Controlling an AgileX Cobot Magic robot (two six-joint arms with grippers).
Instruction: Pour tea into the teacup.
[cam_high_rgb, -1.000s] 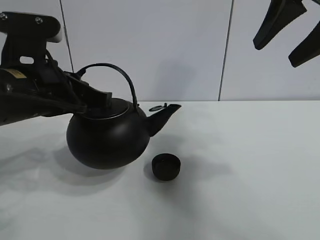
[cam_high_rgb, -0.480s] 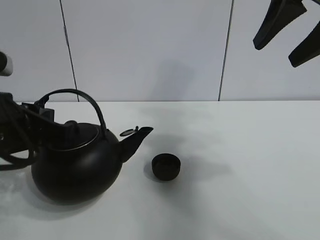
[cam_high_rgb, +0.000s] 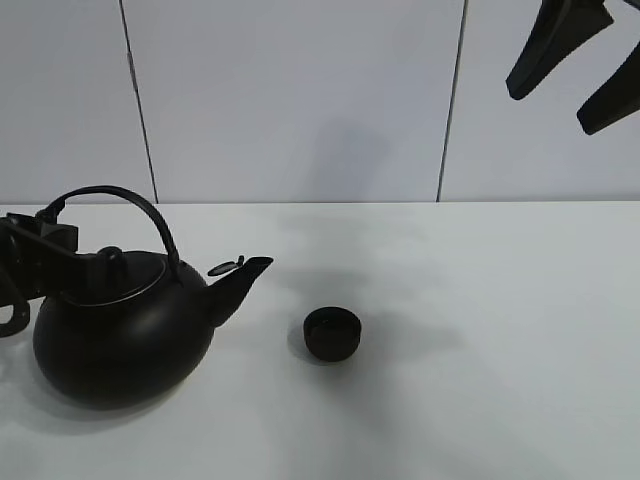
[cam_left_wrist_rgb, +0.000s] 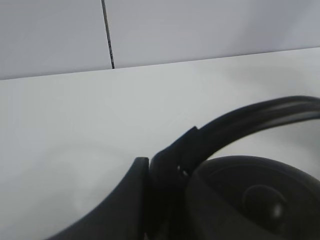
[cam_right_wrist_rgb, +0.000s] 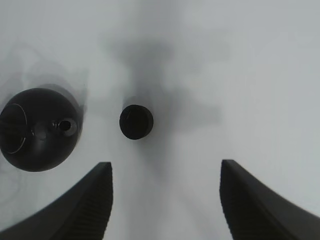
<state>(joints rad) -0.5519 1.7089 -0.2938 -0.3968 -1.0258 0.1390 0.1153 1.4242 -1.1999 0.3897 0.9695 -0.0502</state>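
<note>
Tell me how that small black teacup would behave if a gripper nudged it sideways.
The teacup looks low and wide, so it would probably slide on the smooth white table rather than tip. Being small, it is likely light and easily shoved. Its matte finish suggests a fair grip.

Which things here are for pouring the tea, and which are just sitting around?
For the job:
- kettle, its handle held by the left gripper
- teacup, standing apart from the kettle's spout

Just there:
- white table
- right gripper, open, high up, holding nothing

This is looking like a lab test bench. A bare white table (cam_high_rgb: 480, 400) is sitting against plain white wall panels (cam_high_rgb: 300, 100).
</note>
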